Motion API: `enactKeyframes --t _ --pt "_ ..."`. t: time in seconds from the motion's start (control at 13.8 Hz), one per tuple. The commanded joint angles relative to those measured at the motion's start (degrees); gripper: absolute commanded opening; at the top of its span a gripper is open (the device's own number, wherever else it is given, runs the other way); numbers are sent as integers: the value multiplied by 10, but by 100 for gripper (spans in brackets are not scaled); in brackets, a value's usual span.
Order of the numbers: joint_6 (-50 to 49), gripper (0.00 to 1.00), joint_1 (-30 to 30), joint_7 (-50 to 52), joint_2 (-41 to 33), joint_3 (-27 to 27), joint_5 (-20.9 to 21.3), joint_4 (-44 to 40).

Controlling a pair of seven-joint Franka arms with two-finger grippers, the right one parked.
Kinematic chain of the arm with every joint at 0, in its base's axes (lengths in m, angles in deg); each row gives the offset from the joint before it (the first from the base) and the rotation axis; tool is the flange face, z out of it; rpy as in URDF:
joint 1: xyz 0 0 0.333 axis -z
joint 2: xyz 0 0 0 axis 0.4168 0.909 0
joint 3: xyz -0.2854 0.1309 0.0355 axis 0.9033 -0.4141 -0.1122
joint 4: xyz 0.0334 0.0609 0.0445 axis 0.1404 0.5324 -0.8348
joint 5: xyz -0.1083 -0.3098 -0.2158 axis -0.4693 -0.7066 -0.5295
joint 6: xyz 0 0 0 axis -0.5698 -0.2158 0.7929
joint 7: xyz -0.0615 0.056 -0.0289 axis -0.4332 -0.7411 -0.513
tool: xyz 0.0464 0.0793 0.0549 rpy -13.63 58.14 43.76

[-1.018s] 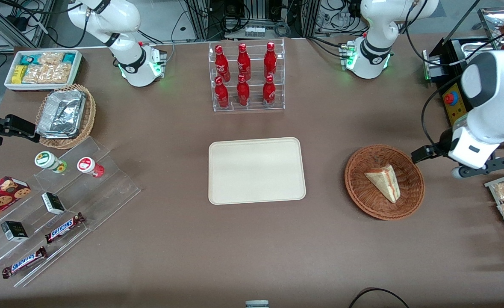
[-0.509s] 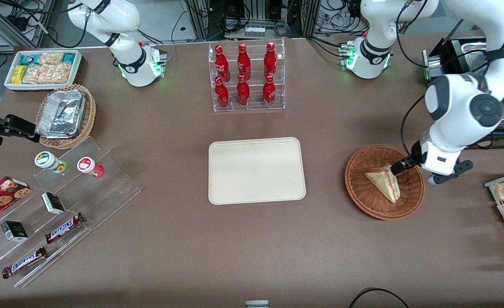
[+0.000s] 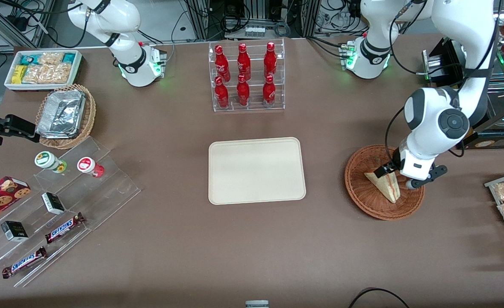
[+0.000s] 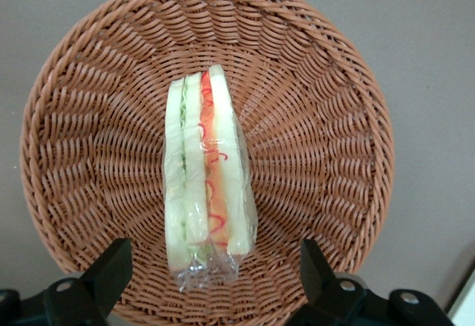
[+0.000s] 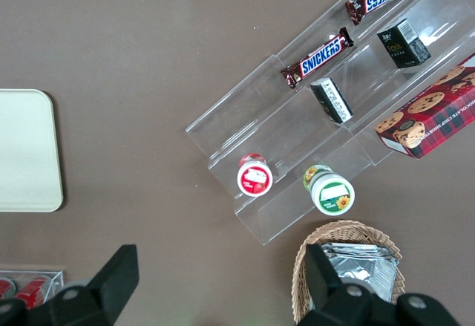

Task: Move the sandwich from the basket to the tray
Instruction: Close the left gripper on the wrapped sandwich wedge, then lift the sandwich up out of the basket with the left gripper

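The tray (image 3: pixel 257 170) lies flat mid-table, with nothing on it. Well apart, toward the working arm's end, sits the basket (image 3: pixel 363 194). The sandwich (image 3: pixel 386 186) lies inside it, filling edge up. The gripper (image 4: pixel 211 266) hovers just above the sandwich, fingers (image 4: pixel 111 266) spread wide, holding nothing.

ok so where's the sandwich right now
The triangular white-bread sandwich lies in the round reddish-brown wicker basket, toward the working arm's end of the table. The open tool hangs just above it.
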Motion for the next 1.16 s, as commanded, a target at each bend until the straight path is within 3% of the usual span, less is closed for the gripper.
enactKeyframes --t 0.0,0.73,0.8,1.02,1.09 --pt "14 100 -1 9 4 -4 6 8" --pt "49 96 -8 10 44 -6 5 9" --pt "52 84 -8 11 45 -6 5 9" --pt "49 5 -8 20 45 -5 5 3" --pt "45 0 -8 21 44 -5 5 -1"
